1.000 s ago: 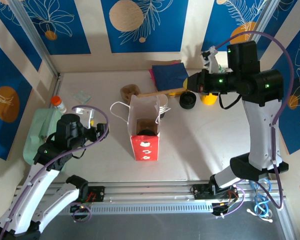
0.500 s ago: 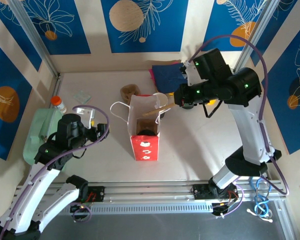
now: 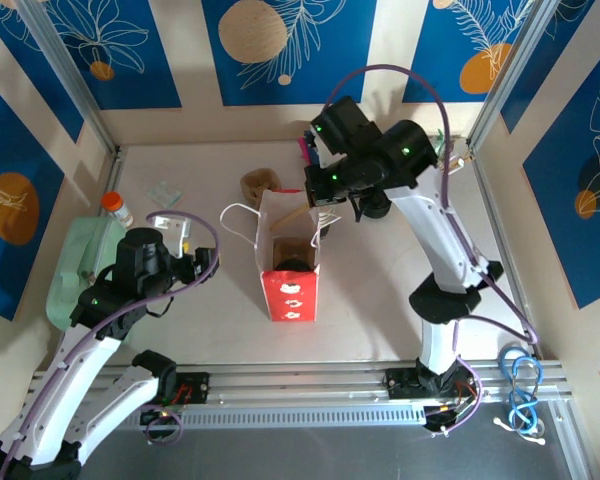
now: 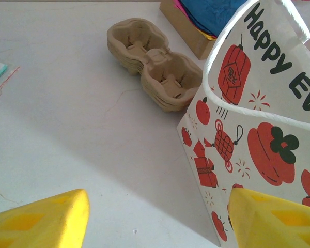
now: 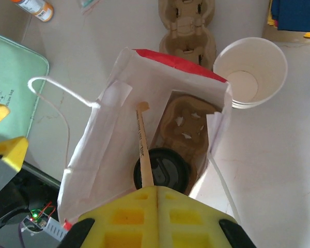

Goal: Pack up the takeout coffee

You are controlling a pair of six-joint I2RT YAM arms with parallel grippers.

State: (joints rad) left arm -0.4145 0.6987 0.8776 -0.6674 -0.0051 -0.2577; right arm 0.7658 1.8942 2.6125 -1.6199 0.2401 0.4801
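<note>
The red-and-white paper bag (image 3: 290, 262) stands open mid-table. Inside it a brown pulp carrier (image 5: 188, 121) holds the takeout coffee (image 5: 164, 170), seen from above as a black lid; its white side is hidden. My right gripper (image 5: 157, 194) hangs over the bag mouth, shut on a wooden stir stick (image 5: 143, 150) that points down into the bag. In the top view this gripper (image 3: 320, 197) is at the bag's far rim. My left gripper (image 4: 155, 217) is open with nothing in it, high over the table left of the bag (image 4: 258, 129).
An empty white paper cup (image 5: 252, 72) stands just outside the bag's far right corner. A stack of pulp carriers (image 4: 155, 67) lies behind the bag. A green tray (image 3: 75, 265), an orange-capped bottle (image 3: 117, 208) and a small packet (image 3: 165, 192) are at left. Blue napkins (image 5: 294, 15) lie at the back.
My right arm has swung left from the back right corner, carrying the stick, and now holds it over the open bag. The left arm has not moved.
</note>
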